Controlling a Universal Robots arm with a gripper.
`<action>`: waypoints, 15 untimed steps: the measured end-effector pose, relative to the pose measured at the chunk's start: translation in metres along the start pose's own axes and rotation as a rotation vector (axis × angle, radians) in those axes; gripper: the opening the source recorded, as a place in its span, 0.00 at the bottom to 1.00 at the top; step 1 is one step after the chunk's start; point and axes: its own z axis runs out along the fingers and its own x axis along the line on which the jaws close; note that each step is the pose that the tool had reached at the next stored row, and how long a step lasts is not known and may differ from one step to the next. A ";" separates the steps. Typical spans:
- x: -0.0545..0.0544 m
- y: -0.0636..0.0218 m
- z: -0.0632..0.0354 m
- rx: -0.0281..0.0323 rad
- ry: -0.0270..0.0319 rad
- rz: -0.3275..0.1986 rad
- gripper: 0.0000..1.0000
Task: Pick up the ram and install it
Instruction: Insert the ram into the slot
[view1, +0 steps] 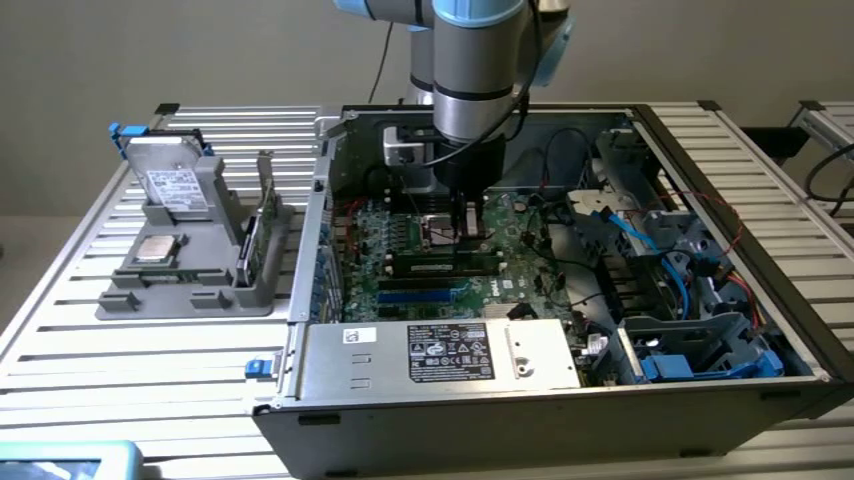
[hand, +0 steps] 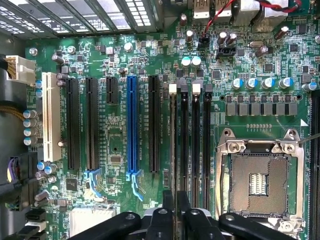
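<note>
On the exterior view's left a grey holder (view1: 160, 290) of spare parts sits well apart from the work. In the open case (view1: 534, 400) beside it, the gripper (view1: 465, 240) stands upright over the board, fingertips down on the ram (view1: 447, 266), which stands on edge in a slot there.

The gripper is nearly closed, pinching the ram's thin top edge. To seat it well, I judge the push should run straight down along the slot, stick upright and both ends sinking evenly (a tilt would jam one end), until the end latches (hand: 172, 88) snap in.

The wrist view gives what the exterior view cannot. From the white slot (hand: 50, 117) past the blue slot (hand: 131, 125), the ram (hand: 173, 140) appears edge-on as a pale line in the first of four black slots, in line with it, and the socket (hand: 260, 180) beyond lies bare. The exterior view alone shows the ram's height above the board and the cables on its right, clear of the arm.
</note>
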 end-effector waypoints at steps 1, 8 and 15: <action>0.000 0.0000 -0.0007 0.0002 -0.0001 0.000 0.20; 0.002 -0.0064 -0.0148 0.0002 0.0001 0.000 0.20; 0.002 -0.0114 -0.0184 -0.0045 0.0005 -0.001 0.20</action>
